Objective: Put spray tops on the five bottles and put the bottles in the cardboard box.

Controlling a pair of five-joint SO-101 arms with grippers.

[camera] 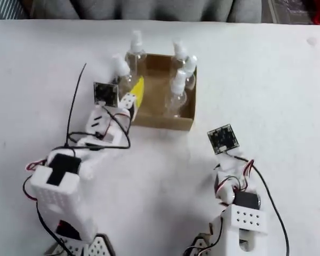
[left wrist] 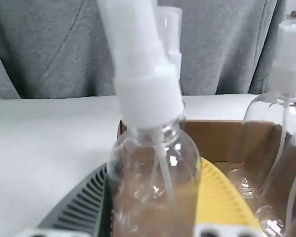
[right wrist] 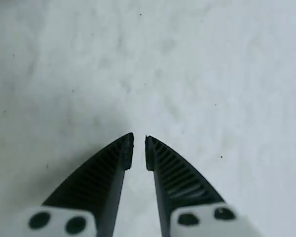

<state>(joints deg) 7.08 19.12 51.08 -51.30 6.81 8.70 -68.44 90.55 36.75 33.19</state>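
My left gripper (camera: pixel 129 92) is shut on a clear bottle (left wrist: pixel 155 182) with a white spray top (left wrist: pixel 140 69), gripped between a grey finger (left wrist: pixel 84 207) and a yellow finger (left wrist: pixel 219 202). This bottle (camera: pixel 121 72) stands upright at the left wall of the cardboard box (camera: pixel 162 121); whether it is inside I cannot tell. Another capped bottle (camera: pixel 136 49) stands at the box's back left corner. Three capped bottles (camera: pixel 178 88) stand together at the box's right side. My right gripper (right wrist: pixel 139 143) is shut with nothing in it, low over the bare white table.
The right arm (camera: pixel 240 205) rests near the table's front edge, well away from the box. A black cable (camera: pixel 73 104) rises from the left arm. Grey fabric (left wrist: pixel 49 49) hangs behind the table's far edge. Open white table (camera: pixel 266 80) surrounds the box.
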